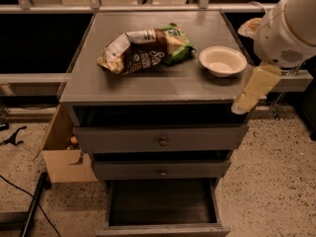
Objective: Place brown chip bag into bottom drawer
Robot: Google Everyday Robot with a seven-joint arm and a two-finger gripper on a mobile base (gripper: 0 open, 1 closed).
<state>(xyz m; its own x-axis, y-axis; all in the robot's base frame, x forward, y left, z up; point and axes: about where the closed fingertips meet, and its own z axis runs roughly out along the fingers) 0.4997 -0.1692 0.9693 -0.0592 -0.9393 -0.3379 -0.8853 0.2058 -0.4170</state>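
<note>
The brown chip bag lies crumpled on the grey cabinet top, left of centre, its white label end pointing left. The bottom drawer stands pulled out at the foot of the cabinet, with a dark interior that holds nothing. My gripper hangs pale yellow beneath the white arm at the cabinet's right front corner. It sits to the right of the bag and well apart from it, and it holds nothing that I can see.
A green snack bag rests against the brown bag's right side. A white bowl stands between the bags and my gripper. Two shallower drawers with knobs are slightly open above. A cardboard box and a cable lie on the floor to the left.
</note>
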